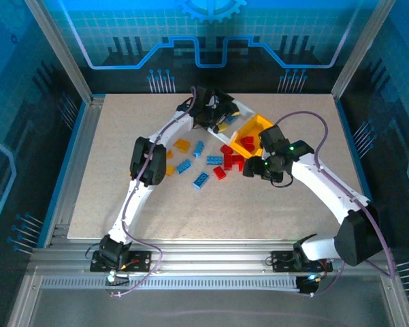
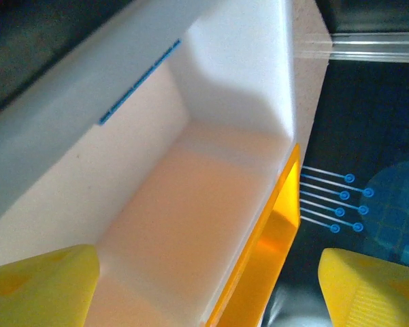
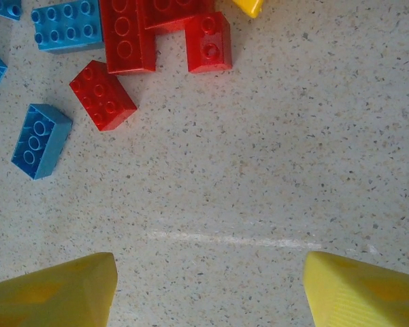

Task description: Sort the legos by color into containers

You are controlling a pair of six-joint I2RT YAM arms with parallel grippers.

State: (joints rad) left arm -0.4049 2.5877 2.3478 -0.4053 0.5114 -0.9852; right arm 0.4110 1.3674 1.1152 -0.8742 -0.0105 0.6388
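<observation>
My left gripper (image 2: 207, 293) hangs wide open and empty over the white bin (image 2: 190, 170) at the far middle, with the yellow bin (image 2: 275, 252) right against it. My right gripper (image 3: 207, 293) is spread wide too, holding nothing, above the bare table (image 3: 258, 170). Red legos (image 3: 122, 41) lie just beyond it, blue legos (image 3: 41, 139) to their left.
</observation>
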